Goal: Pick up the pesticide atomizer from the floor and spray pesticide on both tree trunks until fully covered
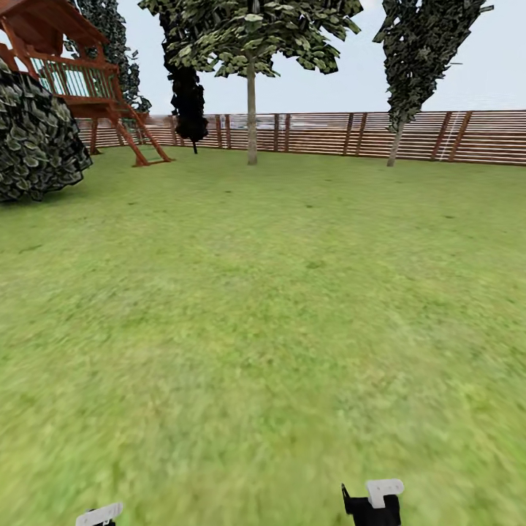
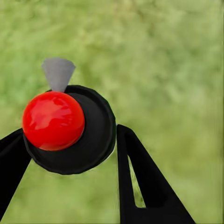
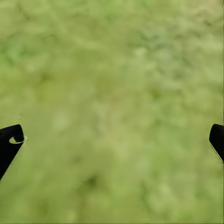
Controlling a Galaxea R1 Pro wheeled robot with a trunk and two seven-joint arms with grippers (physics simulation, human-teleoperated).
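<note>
Across the far edge: one slatted fence (image 1: 409, 135), one wooden play tower (image 1: 80, 73) upper left
Trees: one light-green crowned tree (image 1: 251, 109) upper centre, trunk straight and bare; two dark narrow trees (image 1: 420, 58)
Atomizer (image 2: 70, 128): one, black round body, red ball top, grey nozzle, lower left of left wrist view
Left gripper (image 2: 70, 154): clamped around atomizer
Right gripper (image 3: 112, 140): spread wide, holding nothing, over lawn (image 1: 263, 314)

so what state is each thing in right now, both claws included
left claw: shut on the atomizer
atomizer: held, red knob and grey nozzle facing the wrist camera
right claw: open, empty, over grass
tree: upright by the fence, far off
lawn: no whitish spray visible
</note>
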